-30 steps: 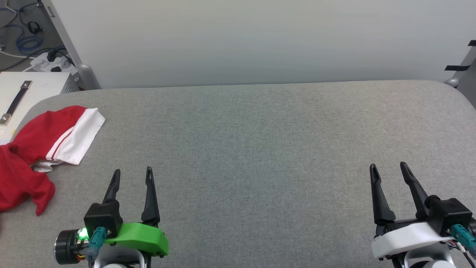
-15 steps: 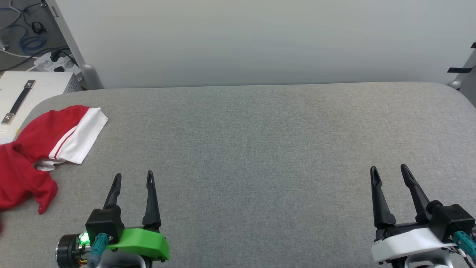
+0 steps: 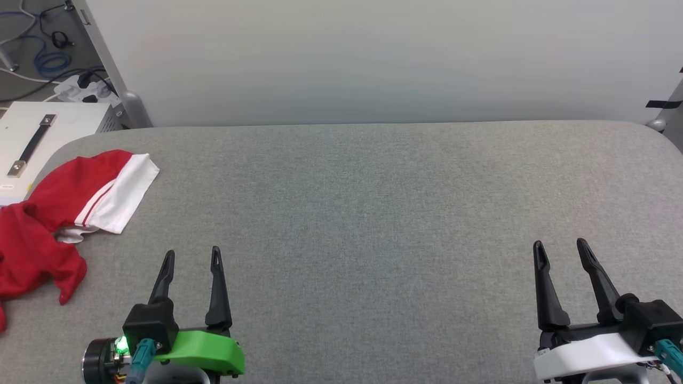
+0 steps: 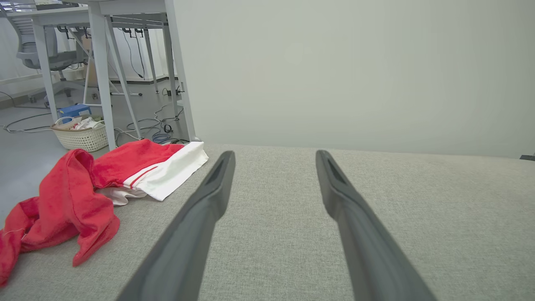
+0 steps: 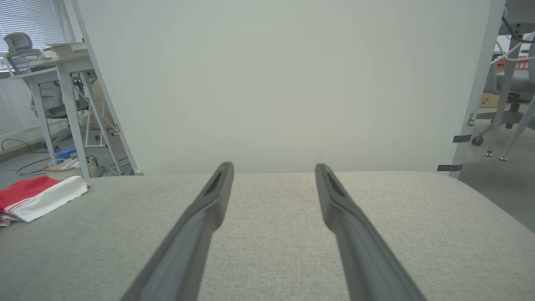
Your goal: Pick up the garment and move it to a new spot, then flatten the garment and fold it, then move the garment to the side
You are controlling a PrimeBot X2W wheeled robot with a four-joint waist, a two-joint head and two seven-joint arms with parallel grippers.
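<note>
Crumpled red jersey T-shirt (image 3: 48,213) with white sleeve lies bunched at left edge of grey fabric-covered tabletop (image 3: 352,213). Left gripper (image 3: 192,257) near front edge, close to shirt, not touching; fingers spread wide, empty. Right gripper (image 3: 560,248) by front right corner, fingers likewise wide, empty.

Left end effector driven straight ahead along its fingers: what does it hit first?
Likely nothing on the table; the left end effector points past the red T-shirt, toward the white backdrop.

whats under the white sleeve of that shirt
Beneath the white sleeve of the red jersey, a crumpled white fold pokes out, resting on the grey padded table. Anything further under is covered.
</note>
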